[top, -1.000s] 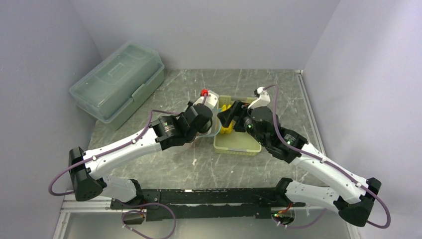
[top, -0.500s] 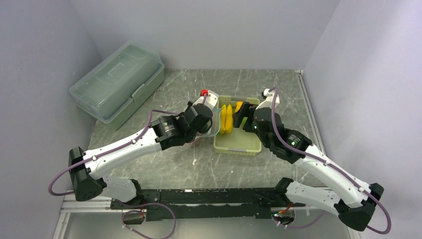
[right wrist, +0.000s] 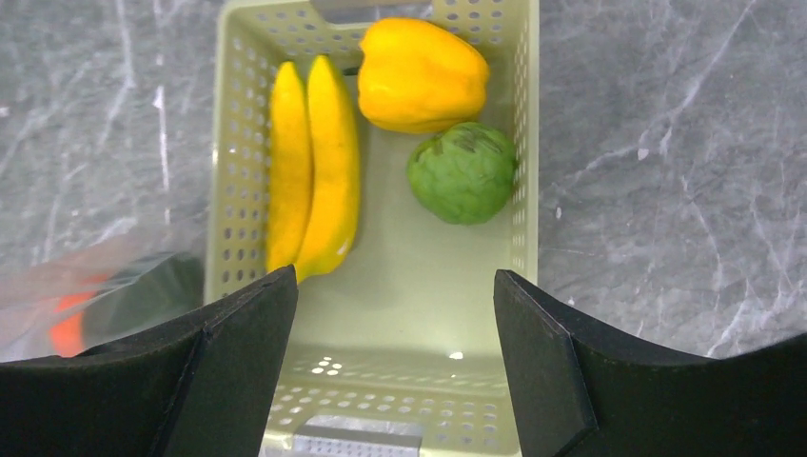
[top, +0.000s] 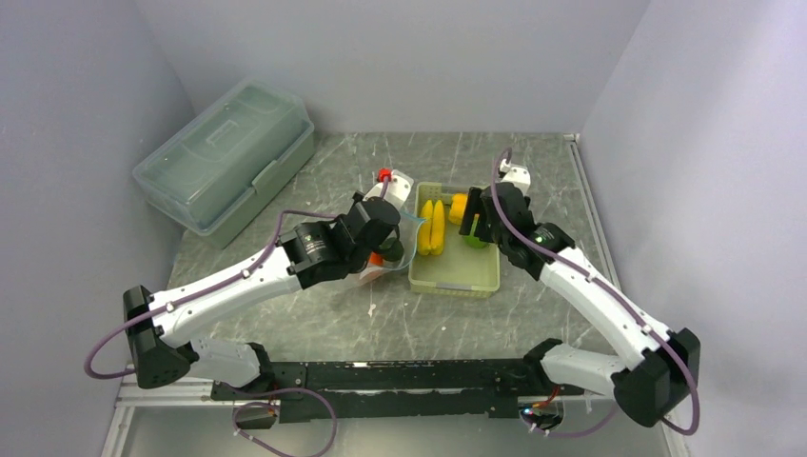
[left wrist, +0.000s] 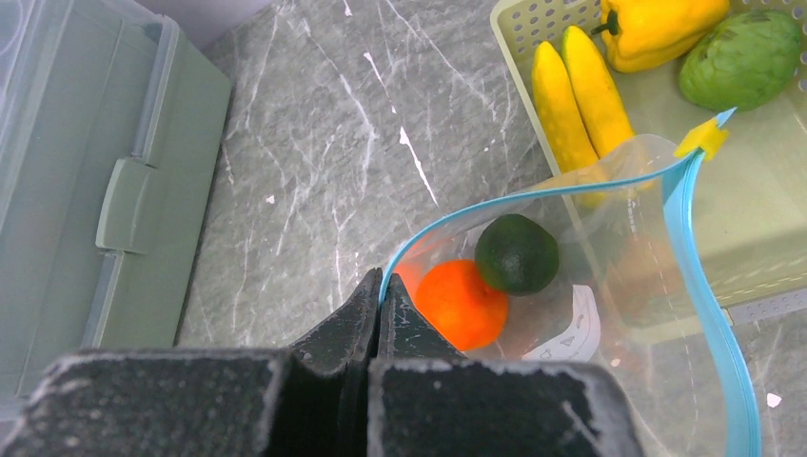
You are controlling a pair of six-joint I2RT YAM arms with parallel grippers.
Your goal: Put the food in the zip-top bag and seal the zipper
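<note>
My left gripper is shut on the teal-blue zipper edge of the clear zip-top bag and holds its mouth open. Inside the bag lie a round orange and a dark green avocado. My right gripper is open and empty above the pale basket. The basket holds two yellow bananas, a yellow pepper and a light green round piece. The bag sits just left of the basket.
A large translucent lidded storage box stands at the back left. Grey walls close in the marble table on three sides. A small white scrap lies on the table in front of the bag.
My right gripper has moved right, away from the bag's mouth, to above the right side of the basket. The left arm has shifted slightly left, still holding the bag.
</note>
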